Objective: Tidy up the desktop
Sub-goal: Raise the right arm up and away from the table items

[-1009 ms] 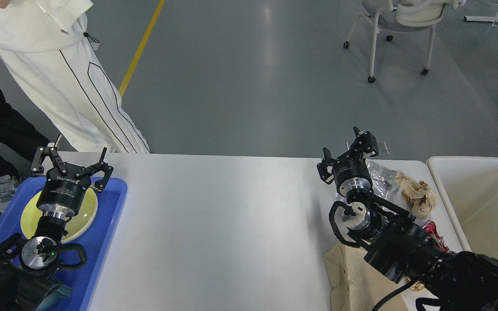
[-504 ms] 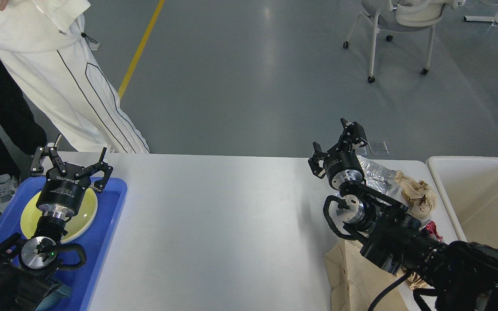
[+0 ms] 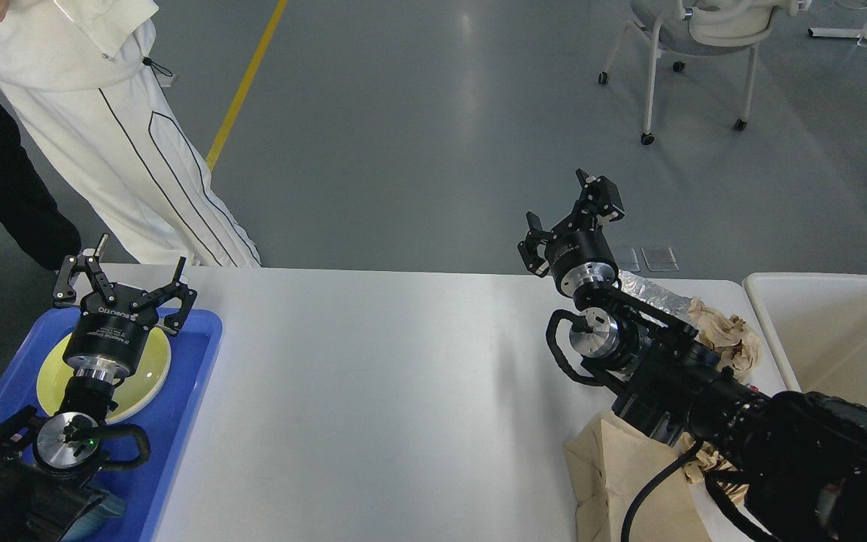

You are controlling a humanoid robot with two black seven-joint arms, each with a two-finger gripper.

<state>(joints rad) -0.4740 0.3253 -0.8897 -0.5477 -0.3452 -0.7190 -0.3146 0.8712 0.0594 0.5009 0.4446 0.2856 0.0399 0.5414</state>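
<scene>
Since a second ago our right gripper (image 3: 570, 218) has lifted up and swung leftward, away from the litter at the right end of the counter (image 3: 373, 391), a large smooth white-grey rectangular tabletop that fills the lower middle of the view. Its jaws stand spread and carry nothing. Our left gripper (image 3: 125, 282) has not shifted: it hangs above the round yellow plate (image 3: 151, 369) in the blue plastic tray (image 3: 189, 376) at the counter's left end, jaws released and empty too.

On the right of the counter lie a crinkled silver foil sheet (image 3: 648, 290), a crumpled tan paper wad (image 3: 727, 335) and a flat beige paper bag (image 3: 614, 474), with the off-white plastic bin (image 3: 832, 331) just beside the counter's right edge. We judge that the right arm has backed off without picking anything up, so the tidying of that end is not yet done, and a fresh approach to the litter looks likely.
</scene>
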